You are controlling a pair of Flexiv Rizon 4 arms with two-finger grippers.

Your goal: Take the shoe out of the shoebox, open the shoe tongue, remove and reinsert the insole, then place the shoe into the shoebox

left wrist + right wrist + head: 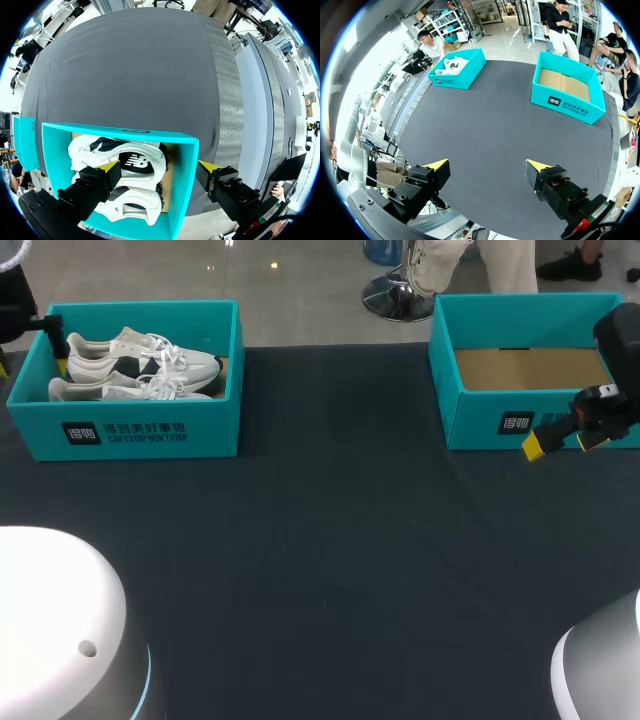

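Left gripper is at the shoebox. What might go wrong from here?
1. The open left gripper straddles the shoebox wall, one finger over the shoes, one outside; lowering may strike or clamp the wall.
2. The two shoes lie tight together with loose laces, so a grasp might snag both.

left gripper (159,166): spread wide, far left | right gripper (563,443): spread wide, far right

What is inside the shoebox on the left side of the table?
Two white sneakers with dark panels lie side by side in the teal shoebox. A little brown floor shows beside them; whatever lies beneath them is covered.
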